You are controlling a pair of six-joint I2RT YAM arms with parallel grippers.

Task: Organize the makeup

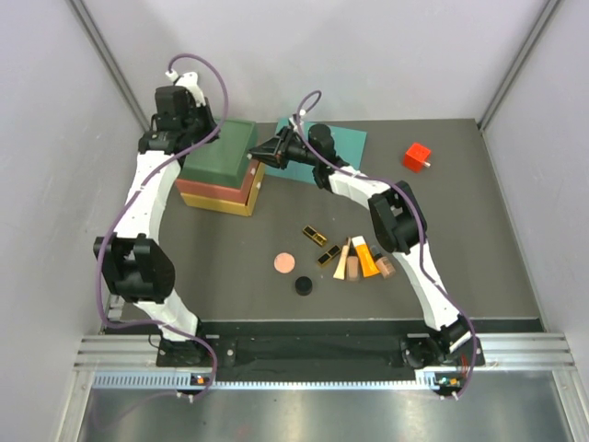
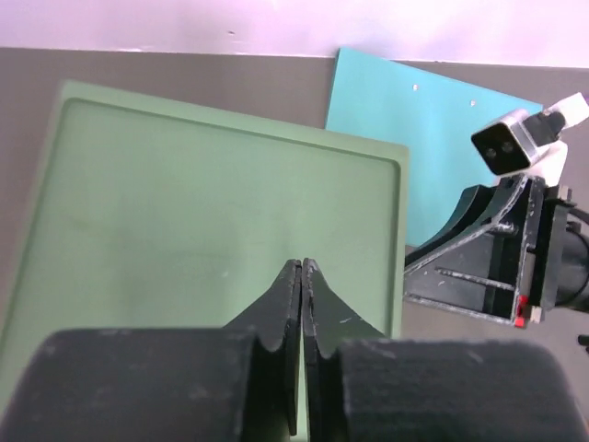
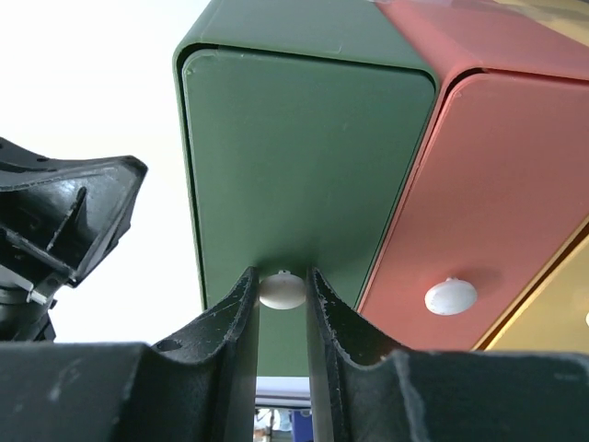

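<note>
Grey table (image 1: 479, 239) under white walls (image 1: 276, 55) carries the makeup (image 1: 366, 258) in a loose cluster near its middle, seen only from above. The right wrist view shows the right tool (image 3: 282, 276) clamped on the white knob (image 3: 282, 291) of the green drawer (image 3: 294, 157). The left wrist view shows the left tool (image 2: 302, 267), fingers pressed together, over the green top (image 2: 212, 203).

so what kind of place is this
Probably a robot lab test cell: two arms mounted on a metal rail, plain grey panel walls, and staged props, makeup near a stacked drawer unit.
</note>
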